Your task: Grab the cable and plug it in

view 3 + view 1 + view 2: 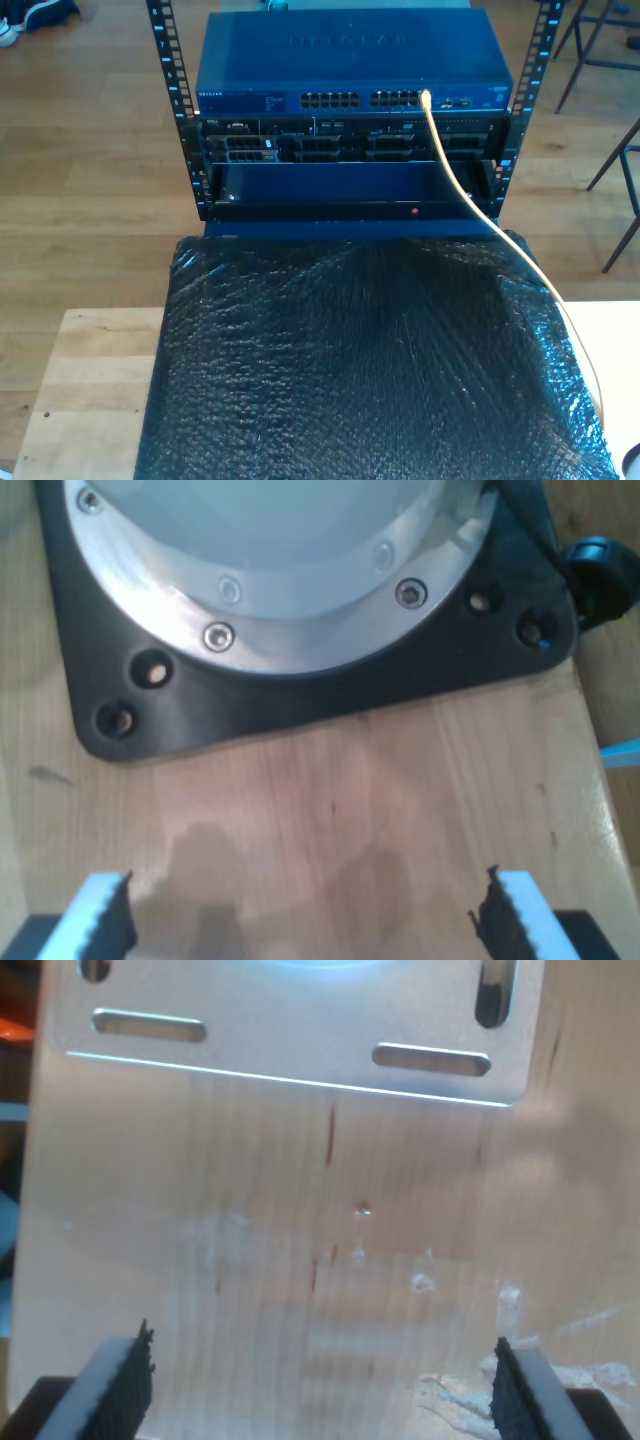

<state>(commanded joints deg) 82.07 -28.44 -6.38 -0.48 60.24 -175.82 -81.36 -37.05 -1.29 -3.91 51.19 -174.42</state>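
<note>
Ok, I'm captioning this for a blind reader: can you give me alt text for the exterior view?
A pale-yellow cable runs from a port on the blue network switch at the top of a rack, down across a black bubble-wrap sheet toward the exterior view's right edge. The sheet covers a wooden table.

A blue network switch (350, 60) tops a rack (350, 150) behind a black bubble-wrap sheet (370, 370) on wooden tables (80, 390)

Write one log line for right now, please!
cable: plugged into blue switch | my first gripper: open, empty | my second gripper: open, empty
</note>
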